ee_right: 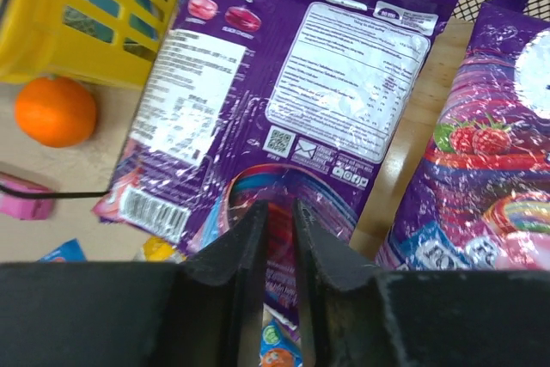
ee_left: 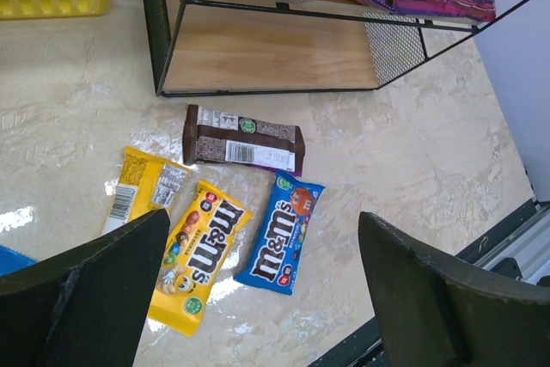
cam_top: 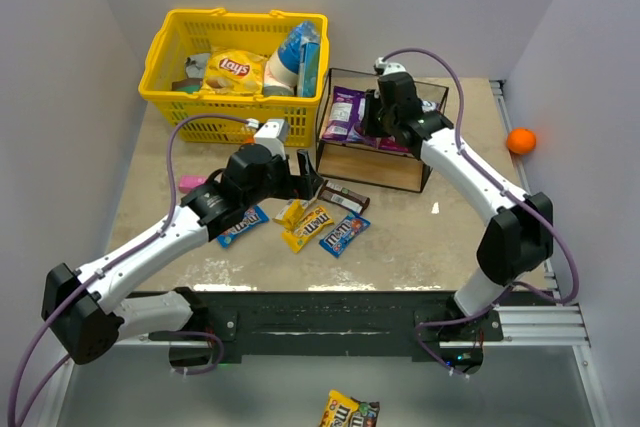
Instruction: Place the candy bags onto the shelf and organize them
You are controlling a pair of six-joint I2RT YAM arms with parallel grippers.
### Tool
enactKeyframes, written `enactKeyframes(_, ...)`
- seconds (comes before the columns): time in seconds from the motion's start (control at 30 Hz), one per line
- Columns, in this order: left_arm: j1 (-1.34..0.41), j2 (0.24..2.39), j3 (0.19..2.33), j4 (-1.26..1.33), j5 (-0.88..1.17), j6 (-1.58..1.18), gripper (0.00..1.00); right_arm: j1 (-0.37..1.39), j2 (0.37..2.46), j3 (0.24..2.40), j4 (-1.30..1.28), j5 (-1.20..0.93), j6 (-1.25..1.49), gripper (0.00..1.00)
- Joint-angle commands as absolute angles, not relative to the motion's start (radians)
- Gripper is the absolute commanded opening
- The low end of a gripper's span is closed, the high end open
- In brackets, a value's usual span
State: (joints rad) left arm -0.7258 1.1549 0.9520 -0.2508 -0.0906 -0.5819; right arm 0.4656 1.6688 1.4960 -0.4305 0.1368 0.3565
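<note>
The shelf stands right of centre, with two purple candy bags on its top board. Over them my right gripper points down. In the right wrist view its jaws are nearly together, opening just above the back-side-up purple bag. The second purple bag lies beside it. In front of the shelf my left gripper hangs wide open and empty above the table. Below it lie a brown packet, a yellow M&M's packet, a blue one and another yellow one.
A yellow basket holding a Lays bag stands at the back left. An orange ball lies at the right edge. A pink pack and another blue packet lie beside the left arm. Two packets lie below the table's front edge.
</note>
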Motion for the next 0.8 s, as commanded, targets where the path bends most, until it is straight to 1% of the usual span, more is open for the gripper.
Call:
enactKeyframes(0.0, -0.715, 1.123, 0.962, -0.242, -0.112, -0.571, 0.97, 0.471, 1.537, 1.505, -0.390, 0.106, 0.370, 0.27)
enactKeyframes(0.07, -0.715, 1.115, 0.962, -0.248, -0.127, -0.577, 1.00, 0.471, 1.494, 1.523, -0.411, 0.100, 0.382, 0.31)
enactKeyframes(0.1, -0.715, 1.112, 0.960, -0.258, -0.133, -0.583, 0.99, 0.472, 1.482, 1.528, -0.435, 0.089, 0.383, 0.36)
enactKeyframes(0.13, -0.716, 1.108, 0.960, -0.259, -0.140, -0.584, 0.99, 0.472, 1.468, 1.526, -0.448, 0.060, 0.383, 0.43)
enactKeyframes(0.17, -0.715, 1.104, 0.960, -0.264, -0.149, -0.586, 0.99, 0.472, 1.438, 1.519, -0.465, 0.052, 0.385, 0.46)
enactKeyframes(0.2, -0.715, 1.101, 0.956, -0.268, -0.152, -0.589, 1.00, 0.476, 1.416, 1.505, -0.469, 0.052, 0.391, 0.53)
enactKeyframes(0.23, -0.715, 1.094, 0.951, -0.270, -0.153, -0.592, 0.99, 0.477, 1.393, 1.458, -0.471, 0.049, 0.394, 0.63)
enactKeyframes(0.3, -0.715, 1.086, 0.939, -0.271, -0.158, -0.598, 0.99, 0.480, 1.318, 1.398, -0.463, 0.014, 0.391, 0.72)
enactKeyframes(0.33, -0.715, 1.077, 0.921, -0.273, -0.163, -0.609, 1.00, 0.482, 1.292, 1.328, -0.459, 0.002, 0.388, 0.79)
enactKeyframes(0.4, -0.713, 1.066, 0.876, -0.279, -0.182, -0.626, 0.99, 0.494, 1.199, 1.244, -0.422, -0.061, 0.387, 0.82)
enactKeyframes(0.43, -0.715, 1.054, 0.856, -0.279, -0.192, -0.647, 0.99, 0.498, 1.165, 1.161, -0.407, -0.075, 0.400, 0.84)
enactKeyframes(0.5, -0.713, 1.045, 0.797, -0.278, -0.212, -0.693, 0.99, 0.512, 1.114, 1.086, -0.371, -0.116, 0.408, 0.84)
enactKeyframes(0.63, -0.712, 1.029, 0.686, -0.236, -0.209, -0.779, 1.00, 0.560, 1.037, 0.927, -0.342, -0.118, 0.461, 0.81)
enactKeyframes(0.77, -0.710, 1.068, 0.609, -0.118, -0.120, -0.807, 0.99, 0.621, 1.046, 0.809, -0.276, -0.074, 0.540, 0.79)
